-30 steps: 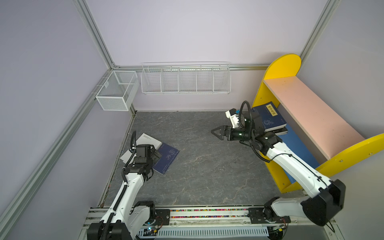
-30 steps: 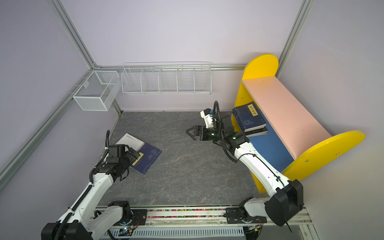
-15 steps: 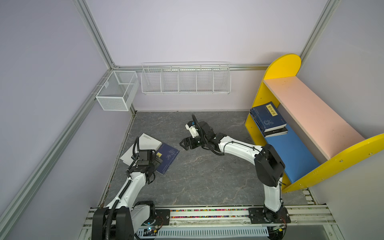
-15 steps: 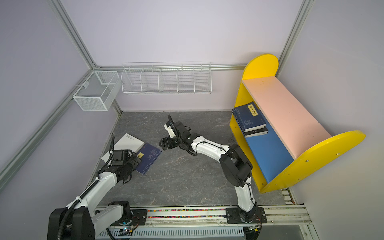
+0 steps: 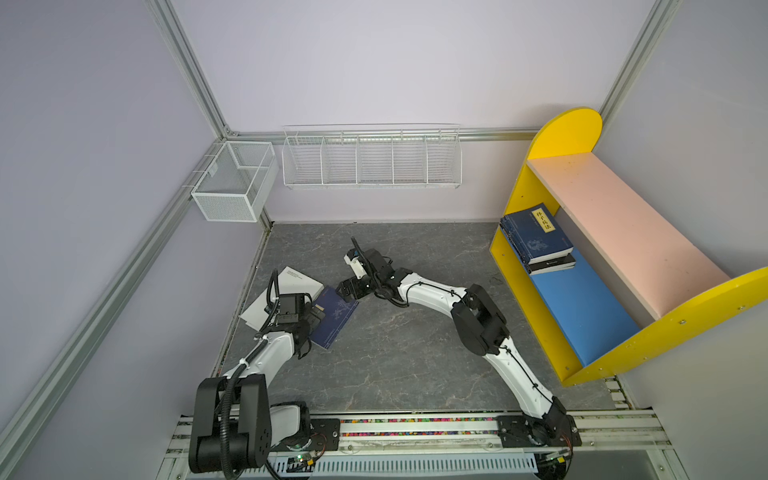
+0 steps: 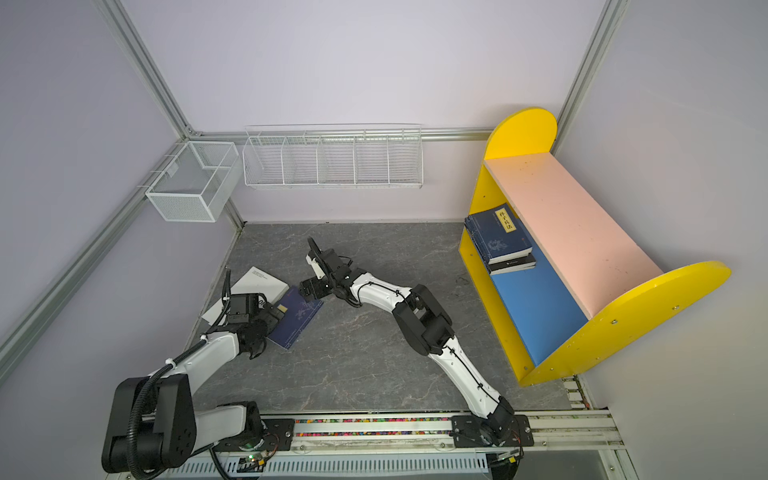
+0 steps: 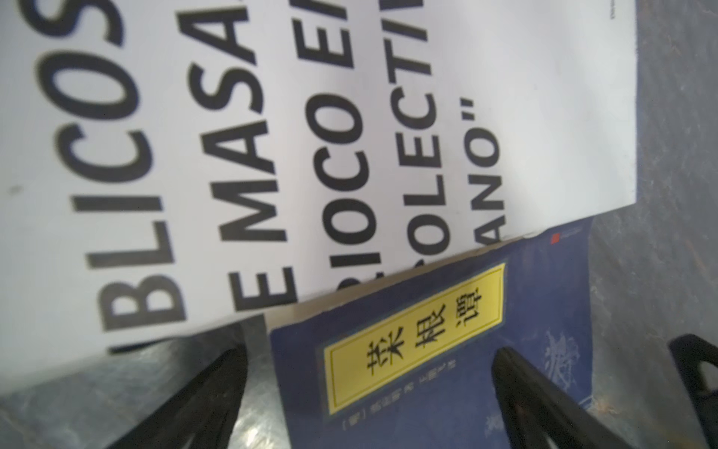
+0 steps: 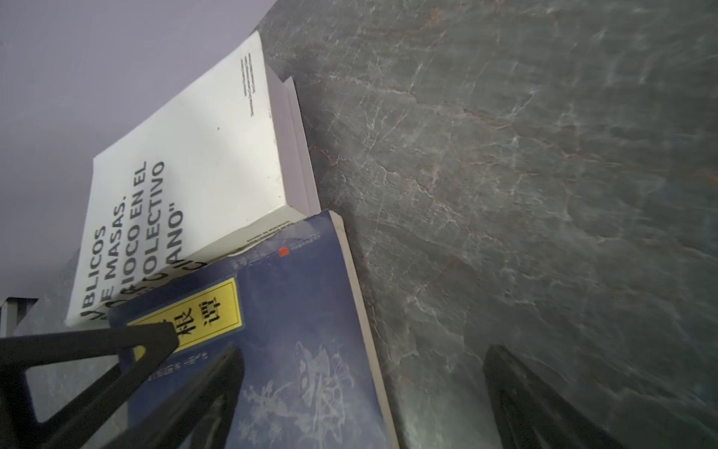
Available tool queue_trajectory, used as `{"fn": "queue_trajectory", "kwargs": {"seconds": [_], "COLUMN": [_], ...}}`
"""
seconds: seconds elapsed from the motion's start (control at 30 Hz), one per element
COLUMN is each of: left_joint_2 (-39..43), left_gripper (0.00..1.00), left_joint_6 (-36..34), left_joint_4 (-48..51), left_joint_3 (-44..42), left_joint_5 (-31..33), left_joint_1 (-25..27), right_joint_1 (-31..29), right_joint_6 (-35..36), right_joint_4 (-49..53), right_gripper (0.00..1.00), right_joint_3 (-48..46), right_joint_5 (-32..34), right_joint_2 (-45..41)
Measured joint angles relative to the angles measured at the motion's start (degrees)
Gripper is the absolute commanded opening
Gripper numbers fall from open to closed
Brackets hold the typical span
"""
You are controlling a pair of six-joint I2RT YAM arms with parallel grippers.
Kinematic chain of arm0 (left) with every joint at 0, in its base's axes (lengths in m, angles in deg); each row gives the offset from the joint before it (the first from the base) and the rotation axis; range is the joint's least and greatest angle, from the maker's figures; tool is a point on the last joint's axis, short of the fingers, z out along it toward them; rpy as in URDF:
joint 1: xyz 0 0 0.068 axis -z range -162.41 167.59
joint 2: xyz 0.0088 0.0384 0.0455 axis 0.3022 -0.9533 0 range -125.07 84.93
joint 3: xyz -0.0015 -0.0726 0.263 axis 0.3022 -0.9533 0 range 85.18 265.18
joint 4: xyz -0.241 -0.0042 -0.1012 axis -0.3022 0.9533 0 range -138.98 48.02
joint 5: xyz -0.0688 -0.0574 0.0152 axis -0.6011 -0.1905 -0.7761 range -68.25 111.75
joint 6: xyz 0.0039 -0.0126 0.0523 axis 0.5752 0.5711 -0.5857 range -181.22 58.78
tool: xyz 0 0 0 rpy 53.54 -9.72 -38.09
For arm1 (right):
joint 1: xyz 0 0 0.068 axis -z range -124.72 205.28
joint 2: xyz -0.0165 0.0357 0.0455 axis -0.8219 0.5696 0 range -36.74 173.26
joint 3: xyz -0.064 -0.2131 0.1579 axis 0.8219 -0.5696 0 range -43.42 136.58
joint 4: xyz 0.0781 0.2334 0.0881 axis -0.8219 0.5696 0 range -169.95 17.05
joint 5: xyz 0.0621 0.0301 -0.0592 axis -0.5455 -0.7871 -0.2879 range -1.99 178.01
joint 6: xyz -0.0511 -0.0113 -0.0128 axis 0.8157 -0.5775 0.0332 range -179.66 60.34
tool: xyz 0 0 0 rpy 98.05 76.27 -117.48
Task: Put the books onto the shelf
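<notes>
Shelf visible only in both top views; left claw, right claw wide, empty.

place: robot lab cell | signs: aluminium frame, bare lilac walls, marbled floor, arm-mount rail

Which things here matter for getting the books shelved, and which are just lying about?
Job: navy book and white book on the grey tabletop; stacked books on the blue board; yellow shelf.
Lying about: white wire rack; mesh basket.
</notes>
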Motion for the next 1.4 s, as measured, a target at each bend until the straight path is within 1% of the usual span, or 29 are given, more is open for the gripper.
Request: {"fn": "queue_trajectory", "kwargs": {"seconds": [0.13,0.23,0.37,0.47,0.53,0.57,0.7,0.77,0.83,0.9,1.03,1.1,1.2,1.27,1.33,1.4], "left_joint_2": [-2.6,-5.8,-10.7,-13.0,-14.5,-15.6,-22.0,-25.2,-27.9,-30.5,-34.9,-35.2,-33.6,-31.4,-28.1,-22.9], "left_gripper": [0.99,0.96,0.92,0.92,0.92,0.92,0.91,0.9,0.9,0.88,0.86,0.86,0.87,0.87,0.87,0.85], "left_joint_6": [-1.0,-2.2,-4.1,-4.6,-4.5,-4.5,-4.5,-4.5,-4.5,-4.3,-2.9,-2.8,-3.9,-4.5,-4.6,-3.7], "left_joint_4": [-3.1,-5.0,-8.3,-13.3,-15.6,-16.3,-17.2,-17.3,-17.5,-18.2,-19.5,-18.8,-15.3,-11.5,-9.1,-8.5], "left_joint_3": [1.1,3.1,6.3,6.6,7.2,8.1,14.7,19.1,23.5,27.8,34.2,35.8,36.6,36.6,35.3,31.0], "left_joint_5": [-1.4,-3.8,-9.1,-13.7,-16.0,-17.0,-19.3,-20.2,-21.3,-23.3,-27.8,-28.1,-25.9,-23.1,-20.6,-18.9], "left_joint_1": [-0.6,-0.9,-1.2,-0.9,0.7,2.4,11.9,16.3,19.6,21.7,23.0,23.1,23.0,23.0,23.0,23.0], "right_joint_1": [0.0,-0.2,-0.2,-0.2,-0.2,-0.2,0.3,0.8,1.2,1.2,1.1,1.1,1.2,1.4,2.3,4.3], "right_joint_6": [-0.5,-1.7,-4.5,-7.7,-9.6,-10.4,-12.9,-13.7,-14.4,-14.9,-16.1,-16.7,-16.4,-15.5,-14.3,-12.4], "right_joint_4": [2.3,0.8,-3.9,-6.9,-8.2,-8.4,-6.4,-4.1,-2.2,-1.2,-1.4,-0.9,0.8,2.4,4.4,6.3], "right_gripper": [0.83,0.77,0.66,0.63,0.63,0.61,0.59,0.56,0.55,0.55,0.59,0.62,0.71,0.73,0.71,0.64], "right_joint_3": [2.1,-0.6,-14.6,-27.4,-35.1,-38.7,-51.0,-54.2,-56.3,-58.4,-62.3,-63.3,-63.8,-63.5,-62.1,-59.4], "right_joint_5": [-2.8,-4.8,-6.4,-6.7,-6.4,-6.1,-3.0,-1.2,0.8,2.2,3.2,4.5,7.6,10.0,12.1,13.9], "right_joint_2": [2.5,1.5,-6.4,-14.3,-19.3,-21.9,-32.6,-37.2,-41.7,-46.4,-54.8,-57.9,-60.3,-61.1,-60.9,-59.6]}}
